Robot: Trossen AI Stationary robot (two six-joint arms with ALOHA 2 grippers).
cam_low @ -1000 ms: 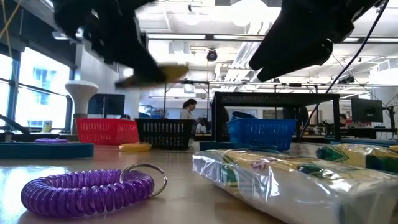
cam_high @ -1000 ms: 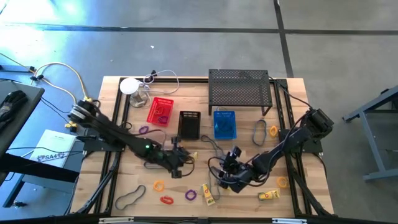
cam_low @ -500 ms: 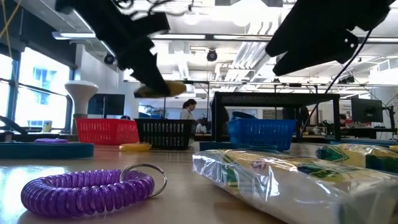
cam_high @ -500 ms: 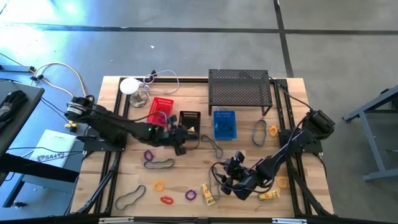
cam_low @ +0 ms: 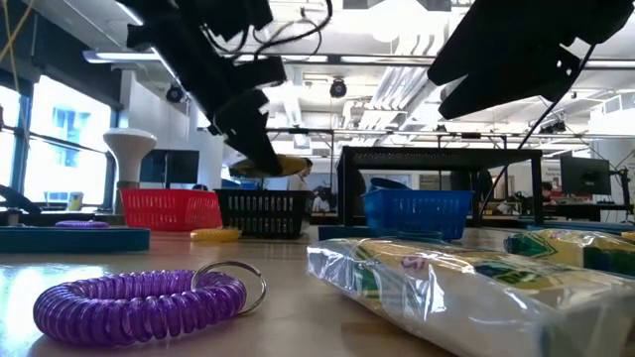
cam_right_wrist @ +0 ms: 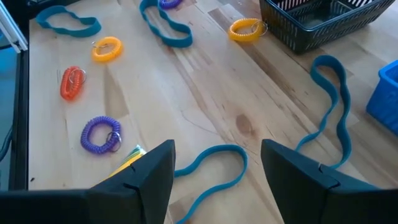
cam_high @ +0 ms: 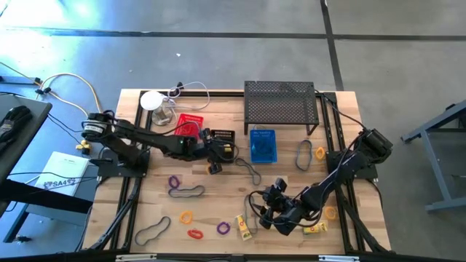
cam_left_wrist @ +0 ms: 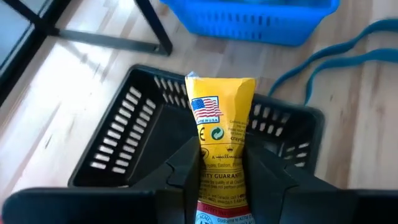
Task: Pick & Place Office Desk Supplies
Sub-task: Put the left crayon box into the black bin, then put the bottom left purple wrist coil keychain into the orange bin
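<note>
My left gripper (cam_high: 217, 151) is shut on a yellow printed packet (cam_left_wrist: 222, 124) and hangs over the black basket (cam_left_wrist: 118, 146), which stands between the red basket (cam_high: 188, 128) and the blue basket (cam_high: 263, 145). In the low view the packet (cam_low: 276, 165) shows above the black basket (cam_low: 266, 213). My right gripper (cam_right_wrist: 217, 168) stands open above the near middle of the table, over a teal rubber-band loop (cam_right_wrist: 214, 157), touching nothing. Coil rings lie loose on the wood: purple (cam_right_wrist: 99, 134), red (cam_right_wrist: 71, 82), yellow (cam_right_wrist: 107, 48). My left gripper pinches the packet's lower half (cam_left_wrist: 222, 165) between its two fingers, one on each long side. The fingers slant down from the table's left and lie along the packet. Its free end (cam_left_wrist: 221, 90) sticks out past the fingertips, clear above the black basket's opening.
A black wire-mesh shelf (cam_high: 280, 102) stands at the far edge, a white round object with a cable (cam_high: 151, 100) at the far left. More yellow packets (cam_high: 244, 227) (cam_high: 313, 228), grey band loops (cam_high: 153, 230) and coil rings lie along the near edge.
My left gripper has swung from the table's near middle toward the far edge, carrying the yellow packet clear of the table, and now hangs over the black basket. It has also rolled a little on the way.
</note>
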